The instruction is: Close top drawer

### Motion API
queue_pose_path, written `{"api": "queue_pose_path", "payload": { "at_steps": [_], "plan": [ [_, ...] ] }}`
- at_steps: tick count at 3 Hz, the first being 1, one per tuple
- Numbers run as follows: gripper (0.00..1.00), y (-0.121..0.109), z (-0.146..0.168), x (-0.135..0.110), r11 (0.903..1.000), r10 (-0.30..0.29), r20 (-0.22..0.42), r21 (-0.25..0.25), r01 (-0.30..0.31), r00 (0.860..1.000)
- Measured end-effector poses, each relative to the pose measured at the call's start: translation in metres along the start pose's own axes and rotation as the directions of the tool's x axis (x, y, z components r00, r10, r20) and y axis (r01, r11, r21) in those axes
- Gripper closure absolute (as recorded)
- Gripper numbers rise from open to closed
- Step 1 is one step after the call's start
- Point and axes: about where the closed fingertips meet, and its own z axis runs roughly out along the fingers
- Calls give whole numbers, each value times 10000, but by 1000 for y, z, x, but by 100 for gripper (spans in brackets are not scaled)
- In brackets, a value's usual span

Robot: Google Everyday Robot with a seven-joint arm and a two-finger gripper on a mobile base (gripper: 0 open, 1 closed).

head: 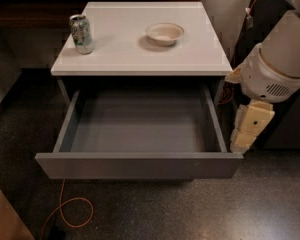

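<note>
The tool [239,145] hangs tip-down from the robot's white arm [280,59] at the right side of the view, just beside the right front corner of the top drawer [140,129]. Whether it touches that corner cannot be told, but the tool is apart. The drawer lies to the left of the tool, pulled far out from under the white desk [140,56], with its flat grey front panel [140,166] nearest the camera and its smooth grey floor in plain view. Up and to the left of the tool, on the desk top, stand a shallow cream bowl [164,33] and, farther left, an upright drink can [81,34]. Low and far to the left of the tool, an orange cable [65,211] loops across the dark speckled floor [200,209].
</note>
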Motion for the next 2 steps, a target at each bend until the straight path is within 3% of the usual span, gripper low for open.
{"api": "queue_pose_path", "payload": {
  "at_steps": [1,2],
  "plan": [
    [0,6,29,-6,9988,-427,47,-237,428,9991],
    [0,25,89,-12,9896,-1430,-129,-156,1428,9896]
  ]
}}
